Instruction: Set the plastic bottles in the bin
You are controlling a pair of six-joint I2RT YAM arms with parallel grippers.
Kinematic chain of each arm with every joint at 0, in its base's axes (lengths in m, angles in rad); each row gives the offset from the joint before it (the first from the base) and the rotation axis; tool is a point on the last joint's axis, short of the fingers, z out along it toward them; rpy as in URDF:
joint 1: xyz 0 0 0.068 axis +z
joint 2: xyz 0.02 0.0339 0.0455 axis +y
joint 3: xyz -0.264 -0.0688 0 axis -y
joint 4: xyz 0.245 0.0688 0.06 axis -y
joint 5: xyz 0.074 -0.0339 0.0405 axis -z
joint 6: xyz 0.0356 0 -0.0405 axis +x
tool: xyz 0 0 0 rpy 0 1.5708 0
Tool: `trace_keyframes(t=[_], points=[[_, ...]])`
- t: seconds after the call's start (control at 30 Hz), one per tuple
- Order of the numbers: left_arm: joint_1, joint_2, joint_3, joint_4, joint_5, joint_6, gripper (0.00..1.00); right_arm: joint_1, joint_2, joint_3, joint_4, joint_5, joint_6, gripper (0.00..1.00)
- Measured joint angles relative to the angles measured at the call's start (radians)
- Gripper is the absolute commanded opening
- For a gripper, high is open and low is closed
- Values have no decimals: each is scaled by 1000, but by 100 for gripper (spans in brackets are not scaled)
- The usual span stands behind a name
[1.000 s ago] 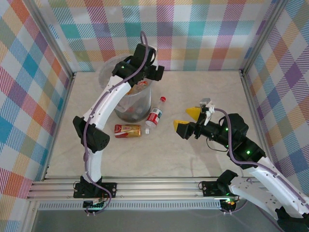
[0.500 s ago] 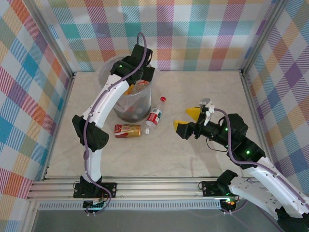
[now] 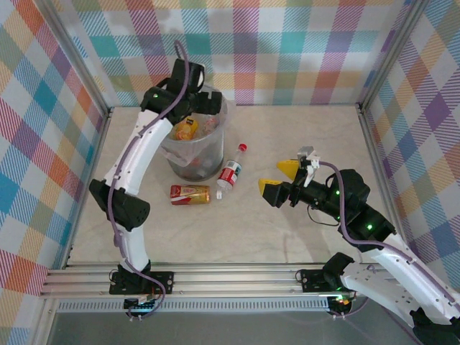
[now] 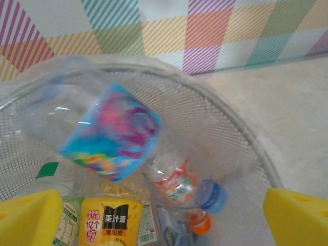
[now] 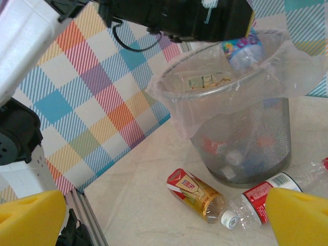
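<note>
- The round wire-mesh bin with a clear bag liner [image 3: 214, 152] stands toward the far left of the table, within the left arm's reach. Several bottles already lie in it, among them a clear bottle with an orange-yellow label [image 4: 110, 220].
- The left gripper [image 4: 164, 215] hangs over the bin's mouth, its yellow fingers spread wide and gripping nothing. A clear bottle with a blue label [image 4: 110, 133] shows blurred between them, touching neither, inside the rim. It is likely dropping in, which would explain why the gripper sits above the opening.
- Just in front of the bin, a flattened clear bottle with a red-and-gold label [image 3: 190, 194] lies on its side on the table, not yet binned.
- Beside it, near the bin's right flank, a clear bottle with a red label and red cap [image 3: 230, 174] also lies on its side.
- The right gripper [image 3: 277, 178] hovers just right of that bottle, fingers parted and empty, held high and level, not lined up to take it.
</note>
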Motion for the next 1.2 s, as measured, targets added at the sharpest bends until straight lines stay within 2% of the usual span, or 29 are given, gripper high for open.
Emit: trace_keyframes(t=[0.23,0.7,0.87,1.2], points=[[16,-121,-55,19,151,-42,100,0,35,0,-38,31,3,100],[19,-581,-641,142,529,-53,100,0,140,2,-147,131,83,95],[13,-734,-832,132,591,-56,100,0,176,1,-150,142,134,94],[8,-986,-1141,135,608,-117,100,0,340,-12,-112,149,268,89]])
